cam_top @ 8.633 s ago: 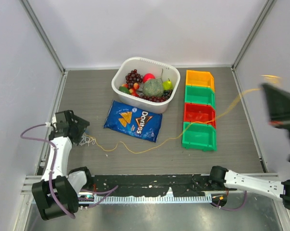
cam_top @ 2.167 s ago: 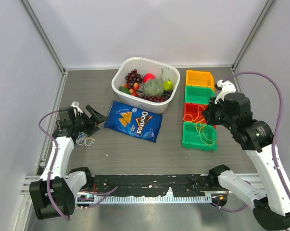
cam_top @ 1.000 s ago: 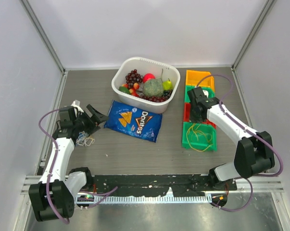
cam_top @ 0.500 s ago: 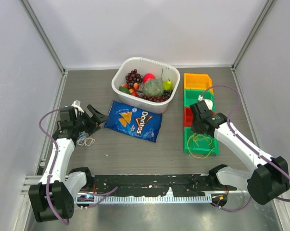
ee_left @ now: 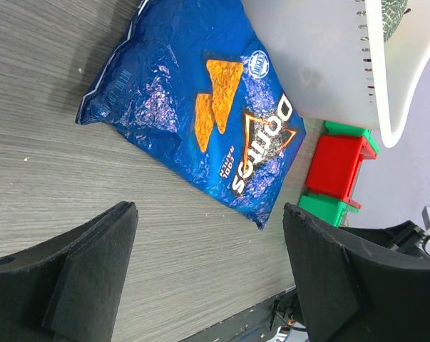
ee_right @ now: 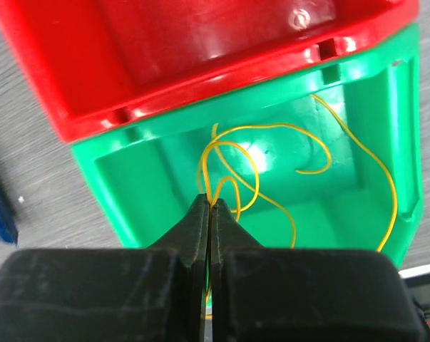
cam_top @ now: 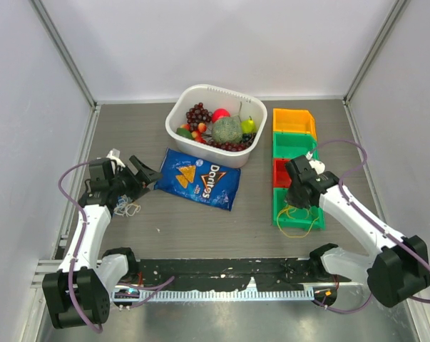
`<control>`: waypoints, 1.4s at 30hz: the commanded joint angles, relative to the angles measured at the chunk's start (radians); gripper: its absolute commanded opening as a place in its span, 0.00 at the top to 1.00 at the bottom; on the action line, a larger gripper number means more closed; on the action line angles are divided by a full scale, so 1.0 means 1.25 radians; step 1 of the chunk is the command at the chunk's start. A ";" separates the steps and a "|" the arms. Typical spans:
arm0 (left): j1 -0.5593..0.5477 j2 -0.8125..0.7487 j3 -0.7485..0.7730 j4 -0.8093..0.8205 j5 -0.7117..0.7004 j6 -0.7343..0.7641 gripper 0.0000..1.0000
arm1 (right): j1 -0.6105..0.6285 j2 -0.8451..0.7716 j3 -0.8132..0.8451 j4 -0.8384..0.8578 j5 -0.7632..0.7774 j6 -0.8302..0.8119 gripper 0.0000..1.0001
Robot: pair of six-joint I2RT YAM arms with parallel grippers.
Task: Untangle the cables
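The right gripper (ee_right: 210, 205) is pinching the yellow cable (ee_right: 272, 126), fingers closed on it, inside the near green bin (ee_right: 115, 178). The cable is lying there in loose loops, one spilling over the bin's near edge onto the table (cam_top: 200, 228). The left gripper (ee_left: 209, 242) is hanging wide open near the chip bag (ee_left: 200, 121), and the white and blue cables (cam_top: 128, 207) are lying bunched beside it.

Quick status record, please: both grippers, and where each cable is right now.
left gripper: open, holding nothing, aimed at the chips bag
right gripper: shut on the yellow cable, over the near green bin
yellow cable: loose loops in that bin; one loop seems to hang over its near rim
white cable: small bunch on the table beside the left arm, not gripped
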 commanded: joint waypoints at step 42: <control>-0.002 0.018 0.003 0.041 0.009 0.008 0.13 | 0.169 0.054 0.153 -0.241 0.008 -0.143 0.35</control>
